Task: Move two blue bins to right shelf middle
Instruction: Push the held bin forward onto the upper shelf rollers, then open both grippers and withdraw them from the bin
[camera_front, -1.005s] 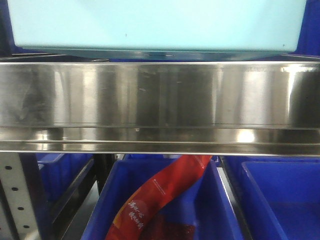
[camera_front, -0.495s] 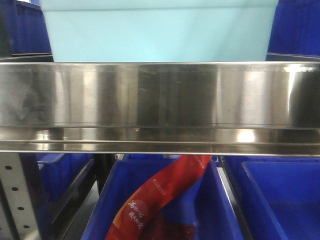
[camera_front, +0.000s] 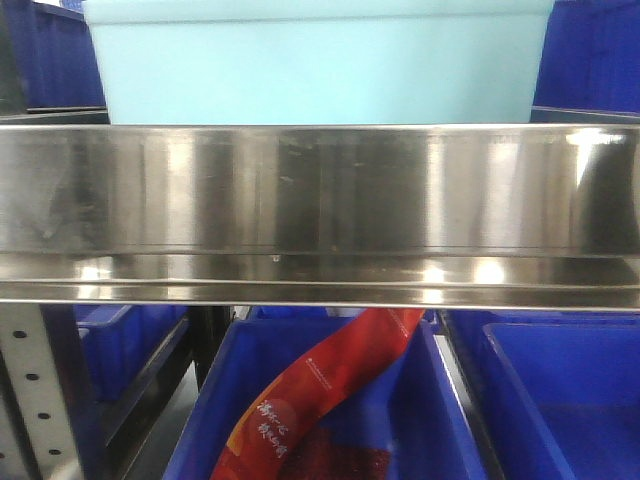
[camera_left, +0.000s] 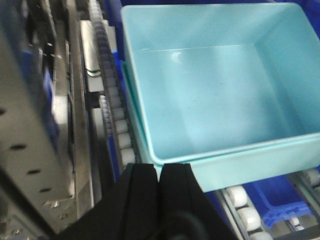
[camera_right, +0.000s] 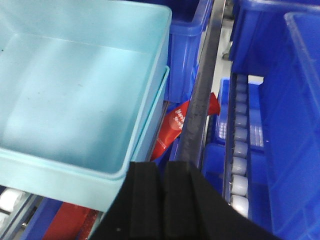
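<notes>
I saw the nested bins (camera_left: 210, 100) resting on the shelf (camera_front: 320, 190); both my left pincer (camera_left: 159, 186) and right pincer (camera_right: 163, 186) were closed, holding nothing.

The front rail (camera_front: 320, 190) hides the blue bins' (camera_front: 320, 70) base.

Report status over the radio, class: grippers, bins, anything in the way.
Left gripper shut, right gripper shut, neither holding anything. Two nested blue bins on the shelf rollers, behind the steel front rail. Nothing blocking seen.
</notes>
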